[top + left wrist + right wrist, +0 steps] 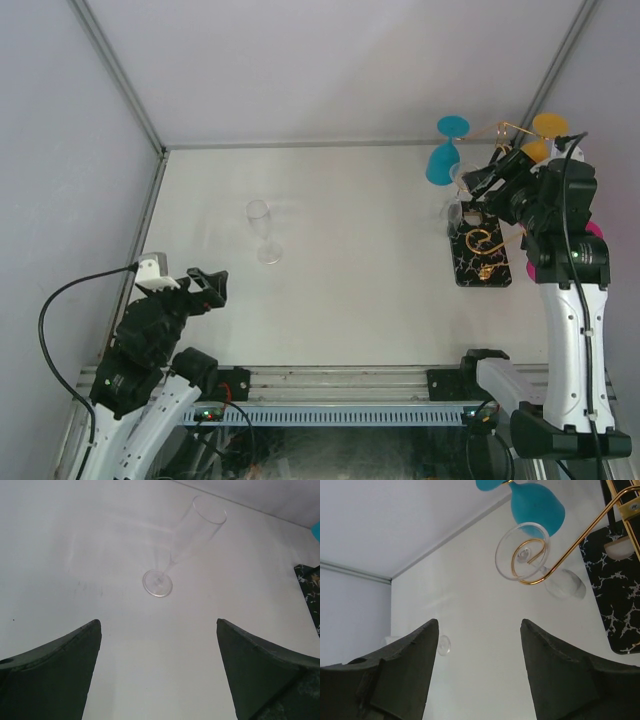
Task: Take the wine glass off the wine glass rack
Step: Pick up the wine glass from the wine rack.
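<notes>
Black plastic fingers (55,675) of the left arm are held spread wide apart well above the white bench (350,300), with nothing between them. Beyond them, a clear, tall, narrow flute glass (186,537) is seen standing upright on its round foot, well apart from those fingers. The right arm's dark fingers (560,670) are likewise spread and empty. They are pointed at the thin gold wire wine glass rack (615,605), which is set on a black rectangular base with white marbling at the right side of the bench. A clear wine glass (560,582) is hung upside down on this rack, its stem caught in a curled gold loop and its round foot seated at the loop. It is just ahead of the right fingers and is not touched by them. Farther back, a teal glass (537,505) and a yellow glass (548,125) are hung from other branches.
</notes>
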You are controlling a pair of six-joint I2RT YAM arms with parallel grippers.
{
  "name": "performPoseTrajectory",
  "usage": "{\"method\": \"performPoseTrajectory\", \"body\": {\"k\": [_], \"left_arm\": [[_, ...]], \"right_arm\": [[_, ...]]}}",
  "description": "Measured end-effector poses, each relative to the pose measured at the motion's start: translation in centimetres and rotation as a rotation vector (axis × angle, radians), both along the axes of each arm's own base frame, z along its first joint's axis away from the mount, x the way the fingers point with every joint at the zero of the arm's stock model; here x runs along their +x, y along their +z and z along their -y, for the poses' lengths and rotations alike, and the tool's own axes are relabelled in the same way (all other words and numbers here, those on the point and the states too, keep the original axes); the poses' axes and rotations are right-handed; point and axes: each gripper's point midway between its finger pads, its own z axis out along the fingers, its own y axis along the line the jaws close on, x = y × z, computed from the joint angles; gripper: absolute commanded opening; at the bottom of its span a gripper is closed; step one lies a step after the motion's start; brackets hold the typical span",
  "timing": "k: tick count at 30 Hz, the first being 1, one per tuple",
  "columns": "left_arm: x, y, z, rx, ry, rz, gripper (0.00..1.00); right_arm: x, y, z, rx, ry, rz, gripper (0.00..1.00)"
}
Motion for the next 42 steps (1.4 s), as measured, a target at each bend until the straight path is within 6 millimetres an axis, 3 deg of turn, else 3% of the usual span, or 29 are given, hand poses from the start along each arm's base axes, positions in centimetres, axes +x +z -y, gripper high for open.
{"method": "performPoseTrajectory", "body": {"k": [3, 10, 18, 24, 31, 42], "left_arm": [[0.2, -0.4, 0.1, 0.011, 0.003, -0.021, 1.00], [0.3, -0.3, -0.3, 0.012, 0.021, -0.015, 1.00], [0.4, -0.5, -0.2, 0.018, 0.023, -0.026, 1.00], [0.7, -0.8, 0.0, 0.027, 0.016, -0.048, 1.00], [0.9, -1.2, 0.1, 0.036, 0.016, -0.067, 1.00], [0.9, -1.2, 0.2, 0.035, 0.012, -0.068, 1.00]], "right_arm": [[0.5, -0.2, 0.5, 0.015, -0.030, 0.004, 0.64], [1.4, -2.9, 1.8, 0.036, -0.109, -0.044, 0.57], [2.5, -3.2, 4.4, 0.048, -0.208, -0.017, 0.50], [4.5, -3.8, 5.4, 0.089, -0.213, -0.021, 0.48], [6.5, -5.3, 5.2, 0.139, -0.186, -0.055, 0.47], [6.7, -7.5, 4.6, 0.156, -0.154, -0.095, 0.40]]}}
